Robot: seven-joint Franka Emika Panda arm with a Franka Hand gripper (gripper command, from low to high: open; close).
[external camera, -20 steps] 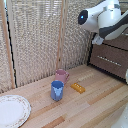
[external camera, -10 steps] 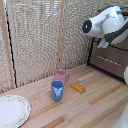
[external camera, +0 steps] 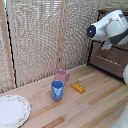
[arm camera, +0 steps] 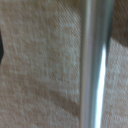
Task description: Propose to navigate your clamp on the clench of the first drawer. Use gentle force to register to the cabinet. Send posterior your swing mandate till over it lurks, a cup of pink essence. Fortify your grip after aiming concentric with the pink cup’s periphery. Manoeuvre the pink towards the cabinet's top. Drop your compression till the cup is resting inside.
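One pink cup [external camera: 61,75] sits well apart from the arm — hand open, its grip empty.

Pink cup [external camera: 61,75], blue cup [external camera: 57,90], dk brown cabinet [external camera: 113,62], white arm [external camera: 107,28].

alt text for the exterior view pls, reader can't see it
A bulky white robot arm hangs in front of a dark brown cabinet at the exterior view's right, its pincer open. On the wooden table, a pink cup stands just behind a blue cup, with a small yellow block and a white plate.
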